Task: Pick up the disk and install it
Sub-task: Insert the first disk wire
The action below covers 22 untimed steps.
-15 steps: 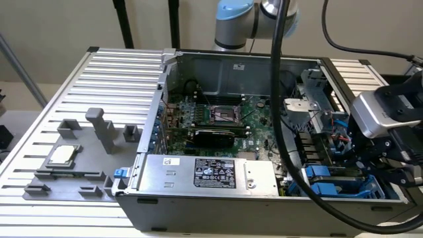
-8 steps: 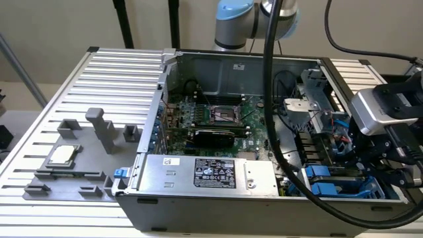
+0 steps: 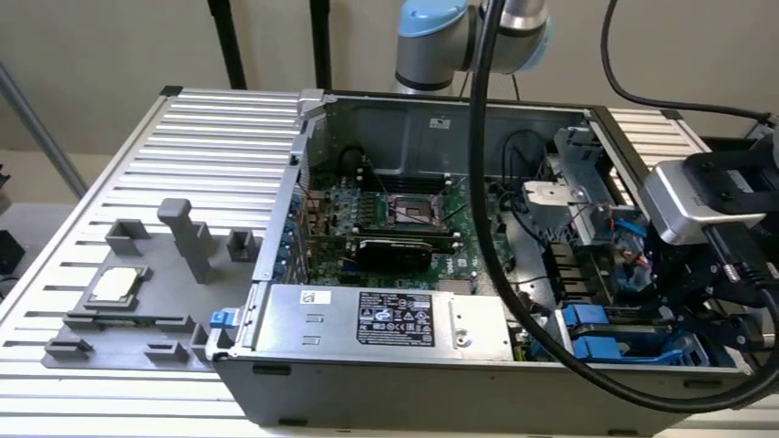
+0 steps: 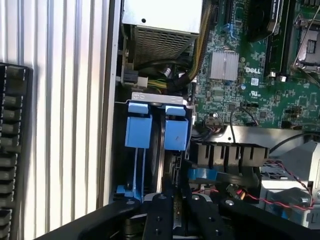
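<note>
The disk stands on edge in the drive bay at the corner of the open computer case. Its blue plastic rails and their two blue end tabs are what shows of it; the white label is hidden. My gripper hangs straight over the bay, its black fingers drawn close together just beside a thin grey edge of the disk. In the exterior view the gripper is at the case's near corner on that view's right, just above the blue rails.
A large silver box with a black label sits along the case's near wall beside the bay. The green motherboard, black cables and red wires lie close by. A grey fixture holding a small silver chip rests on the slatted table.
</note>
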{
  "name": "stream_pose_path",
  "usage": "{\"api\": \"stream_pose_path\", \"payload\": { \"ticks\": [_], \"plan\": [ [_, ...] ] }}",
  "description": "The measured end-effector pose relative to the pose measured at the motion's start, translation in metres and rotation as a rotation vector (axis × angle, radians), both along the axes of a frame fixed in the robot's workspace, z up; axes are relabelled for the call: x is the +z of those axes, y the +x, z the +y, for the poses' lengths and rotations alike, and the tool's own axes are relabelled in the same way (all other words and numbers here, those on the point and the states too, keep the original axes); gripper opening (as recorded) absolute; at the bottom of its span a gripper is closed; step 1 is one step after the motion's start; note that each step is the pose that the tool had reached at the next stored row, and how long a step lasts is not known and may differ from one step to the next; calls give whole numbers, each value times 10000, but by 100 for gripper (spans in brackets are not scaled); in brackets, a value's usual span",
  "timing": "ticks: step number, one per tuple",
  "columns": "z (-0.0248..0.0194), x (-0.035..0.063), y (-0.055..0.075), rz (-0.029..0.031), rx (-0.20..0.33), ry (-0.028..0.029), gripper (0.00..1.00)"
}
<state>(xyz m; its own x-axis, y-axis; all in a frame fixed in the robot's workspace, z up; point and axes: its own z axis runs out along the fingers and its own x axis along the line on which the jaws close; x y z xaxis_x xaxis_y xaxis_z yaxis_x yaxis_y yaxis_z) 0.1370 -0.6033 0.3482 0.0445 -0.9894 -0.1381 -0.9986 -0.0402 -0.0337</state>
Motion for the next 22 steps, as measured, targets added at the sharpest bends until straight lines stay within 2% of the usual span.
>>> {"api": "stream_pose_path", "payload": {
  "ticks": [5,9,16,22],
  "plan": [
    [19,-7,0,2,-159,-88,0],
    [65,-17,0,2,-214,-170,0],
    [108,-45,1,0,-359,-425,0],
    [152,-51,8,3,-511,-510,0]
  ]
}}
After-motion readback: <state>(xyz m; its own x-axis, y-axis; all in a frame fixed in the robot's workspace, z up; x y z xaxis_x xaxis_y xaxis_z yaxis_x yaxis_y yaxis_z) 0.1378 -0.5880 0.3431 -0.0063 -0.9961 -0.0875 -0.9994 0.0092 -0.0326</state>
